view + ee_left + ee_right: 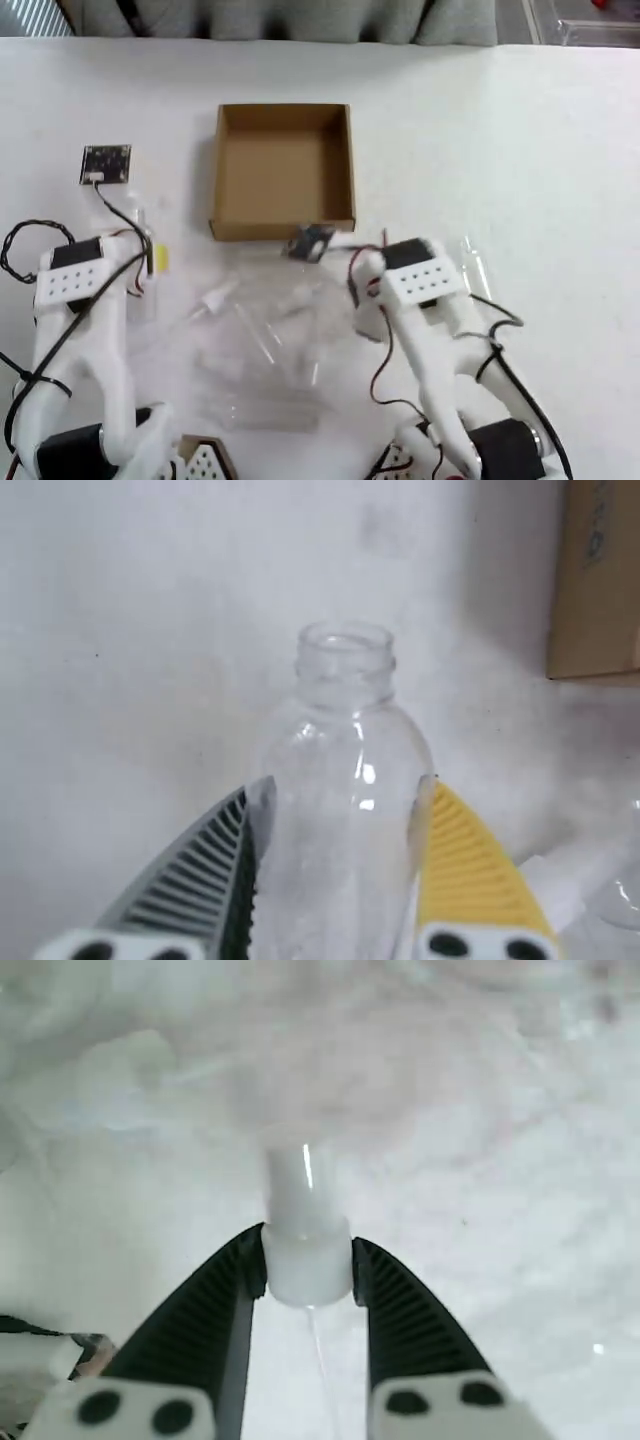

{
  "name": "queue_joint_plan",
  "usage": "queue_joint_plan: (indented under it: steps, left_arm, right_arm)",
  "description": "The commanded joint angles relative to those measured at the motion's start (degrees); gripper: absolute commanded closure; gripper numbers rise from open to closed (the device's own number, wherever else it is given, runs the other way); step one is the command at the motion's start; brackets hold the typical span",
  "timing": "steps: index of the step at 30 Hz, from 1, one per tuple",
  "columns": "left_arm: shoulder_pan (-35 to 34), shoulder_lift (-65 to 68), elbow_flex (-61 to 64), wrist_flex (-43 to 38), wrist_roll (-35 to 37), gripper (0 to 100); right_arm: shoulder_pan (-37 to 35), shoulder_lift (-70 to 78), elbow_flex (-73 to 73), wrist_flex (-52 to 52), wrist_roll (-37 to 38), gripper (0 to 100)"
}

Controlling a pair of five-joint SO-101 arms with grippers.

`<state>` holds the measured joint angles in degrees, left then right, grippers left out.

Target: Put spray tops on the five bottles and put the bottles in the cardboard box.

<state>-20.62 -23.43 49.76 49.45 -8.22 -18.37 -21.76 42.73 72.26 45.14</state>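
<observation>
We find the bottle (pixel 345 720), open neck pointing far, clamped in the left hand (pixel 343 792), near-left of the cardboard box (pixel 280 228). The spray top (pixel 305 1245), pinched in the right hand (pixel 307 1260), sits to its right; it likely must travel left.

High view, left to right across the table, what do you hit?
Small black board → left pincer → cardboard box → right arm. Loose spray tops are left out because they sit within the box's span.
</observation>
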Motion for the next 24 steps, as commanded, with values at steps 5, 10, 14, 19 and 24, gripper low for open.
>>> queue_joint_plan:
  steps: [5, 10, 14, 19, 24]
  left_arm:
    - [-0.5, -0.3, -2.0, -1.1, 0.4, 89]
    - [-1.0, -0.5, -2.5, -1.1, 0.8, 89]
    - [-1.5, -0.5, -2.6, -1.1, 3.5, 89]
    - [-1.5, -4.2, -4.2, 2.5, 4.4, 89]
    - [-0.8, -16.5, -2.9, 4.9, 4.5, 89]
  right_arm:
    - [13.3, -7.5, -7.8, 3.2, -16.8, 98.2]
    - [17.5, -14.0, -7.5, 6.8, -21.5, 98.2]
    - [18.3, -19.7, -7.5, 10.3, -22.0, 98.2]
    - [18.4, -27.2, -7.7, 13.4, -21.7, 98.2]
    - [20.5, -35.6, -7.8, 11.9, -22.0, 98.2]
